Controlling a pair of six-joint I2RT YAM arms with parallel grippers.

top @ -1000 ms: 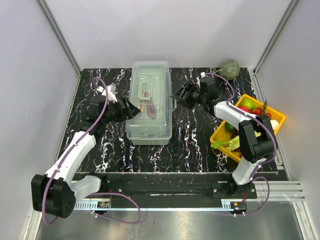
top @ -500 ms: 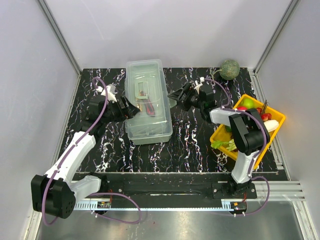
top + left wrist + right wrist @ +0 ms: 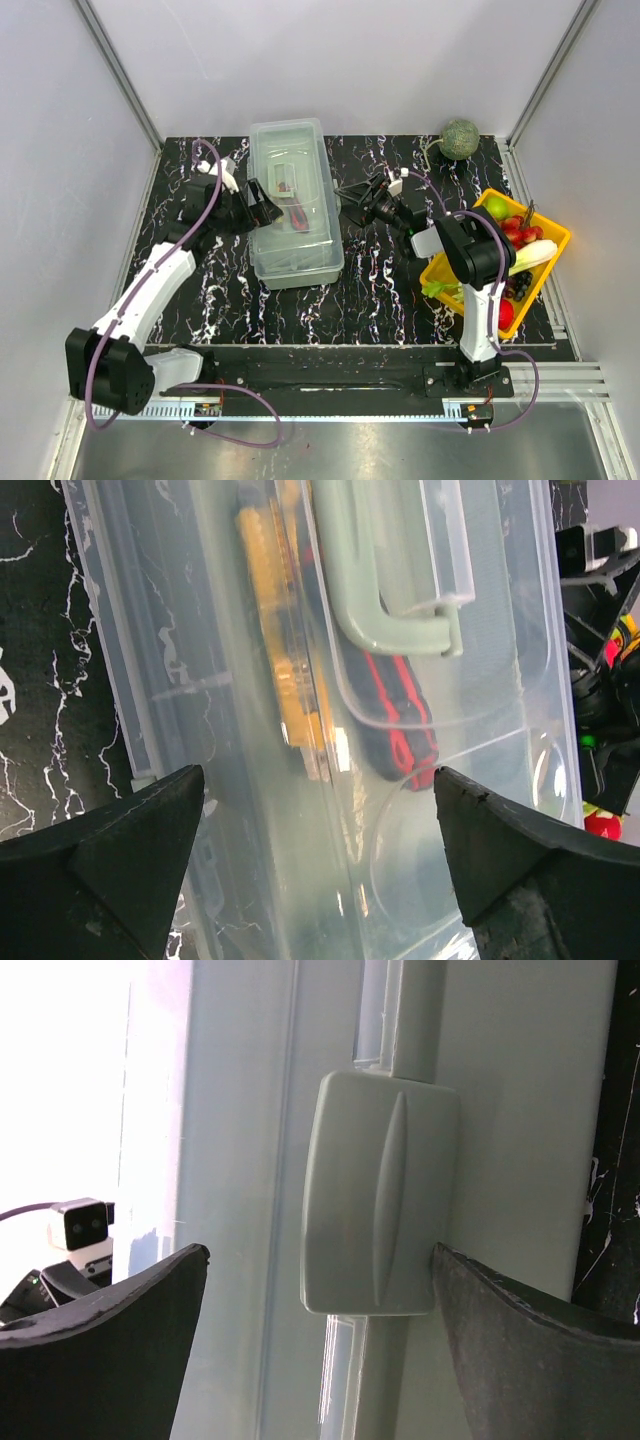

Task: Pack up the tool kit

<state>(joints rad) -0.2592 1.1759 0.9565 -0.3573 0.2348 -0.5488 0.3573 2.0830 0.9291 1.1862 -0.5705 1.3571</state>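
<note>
Both released, the left gripper (image 3: 263, 203) and right gripper (image 3: 350, 197) flank the toolbox (image 3: 293, 240). The right faces its latch (image 3: 378, 1205), probably to fasten it.

Top view: from high up behind the arms, looking down on the whole table (image 3: 380, 290).
Left wrist view: very close to the toolbox (image 3: 250, 780), looking across its top from the left.
Right wrist view: very close to the latch (image 3: 380, 1192) on the toolbox's right side.
Shared: all three views see the toolbox.

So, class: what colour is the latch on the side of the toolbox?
Pale grey-green; the latch shows best in the right wrist view.
</note>
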